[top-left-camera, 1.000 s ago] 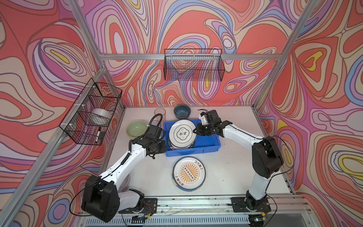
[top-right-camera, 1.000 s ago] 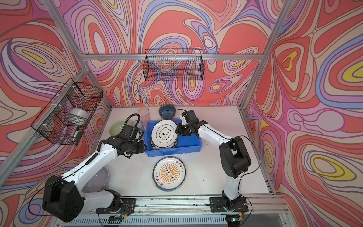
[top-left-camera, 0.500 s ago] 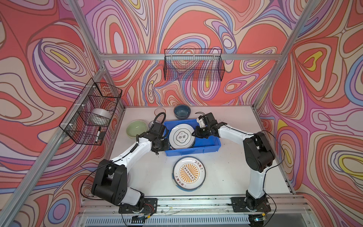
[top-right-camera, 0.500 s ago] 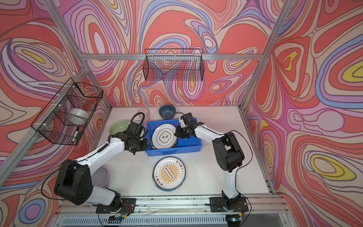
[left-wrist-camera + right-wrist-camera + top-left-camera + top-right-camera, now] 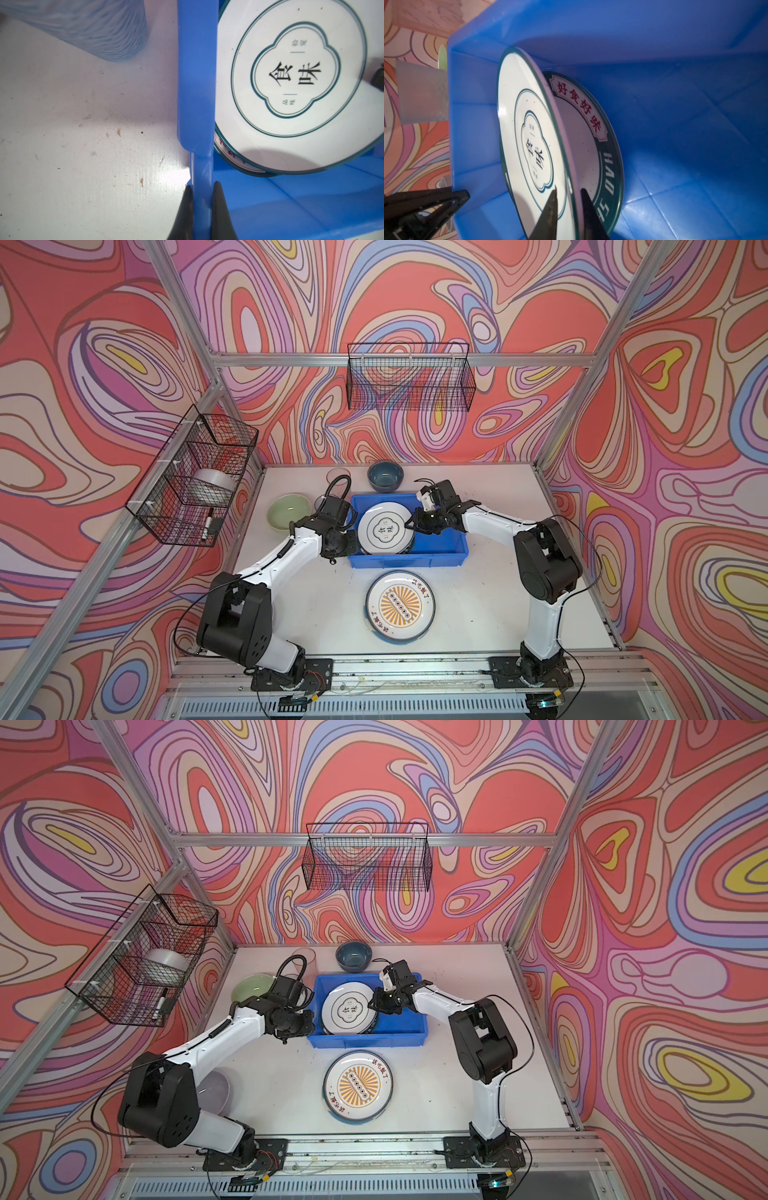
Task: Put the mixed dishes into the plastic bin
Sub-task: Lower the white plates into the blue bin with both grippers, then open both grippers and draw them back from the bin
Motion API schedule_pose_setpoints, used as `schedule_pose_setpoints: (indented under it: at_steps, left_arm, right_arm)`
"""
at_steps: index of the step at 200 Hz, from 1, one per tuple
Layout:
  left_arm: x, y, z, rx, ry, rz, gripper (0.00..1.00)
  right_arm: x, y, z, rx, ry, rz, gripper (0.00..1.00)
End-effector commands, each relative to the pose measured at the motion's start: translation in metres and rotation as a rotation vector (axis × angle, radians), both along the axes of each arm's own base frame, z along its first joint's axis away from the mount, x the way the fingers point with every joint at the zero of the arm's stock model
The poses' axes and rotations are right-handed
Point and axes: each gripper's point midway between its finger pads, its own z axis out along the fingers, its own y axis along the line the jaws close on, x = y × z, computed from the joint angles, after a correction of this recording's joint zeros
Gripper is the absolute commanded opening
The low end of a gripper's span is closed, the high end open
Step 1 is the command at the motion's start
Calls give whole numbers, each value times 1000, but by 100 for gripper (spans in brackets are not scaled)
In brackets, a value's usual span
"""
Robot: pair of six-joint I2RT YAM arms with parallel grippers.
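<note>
The blue plastic bin (image 5: 440, 545) sits mid-table. My left gripper (image 5: 202, 187) is shut on its left wall (image 5: 197, 83), also seen in both top views (image 5: 353, 542) (image 5: 313, 1021). A green-rimmed lettered plate (image 5: 529, 124) leans tilted inside, resting on a red-lettered plate (image 5: 591, 135). My right gripper (image 5: 569, 190) straddles the tilted plate's rim, jaws slightly open, one finger on each side. On the table stand a sunburst plate (image 5: 400, 605), a pale green bowl (image 5: 289, 510), a dark blue bowl (image 5: 385, 476), a pinkish tumbler (image 5: 337, 476) and a bluish tumbler (image 5: 93, 27).
A black wire basket (image 5: 409, 377) hangs on the back wall. Another basket (image 5: 195, 477) on the left wall holds a white roll. A lilac bowl (image 5: 216, 1090) lies under my left arm. The bin's right half (image 5: 695, 104) holds no dishes.
My left gripper moved to the bin's left wall and closed on it. The tilted plate sank lower into the bin, and my right jaws eased apart around its rim.
</note>
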Motion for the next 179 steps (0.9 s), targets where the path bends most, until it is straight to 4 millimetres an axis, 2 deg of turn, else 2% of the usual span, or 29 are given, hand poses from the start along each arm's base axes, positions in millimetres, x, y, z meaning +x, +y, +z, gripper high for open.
schedule_pose_setpoints:
  at_steps: [1, 38, 86, 118, 179]
  left_arm:
    - [2, -8, 6, -29, -11, -37, 8]
    - [-5, -11, 10, -57, -10, -41, 18]
    - [-11, -13, 18, -85, -12, -49, 22]
    - [-15, -11, 22, -86, -16, -48, 29]
    - [-26, -5, 34, -74, -26, -41, 33]
  right_arm:
    - [-7, 1, -14, -46, 11, 21, 26]
    - [-10, -3, -21, -109, 11, 24, 35]
    - [-12, -5, -29, -169, 16, 27, 44]
    - [-13, -2, -27, -191, 8, 33, 50]
    - [-14, -7, -11, -293, -43, 37, 62]
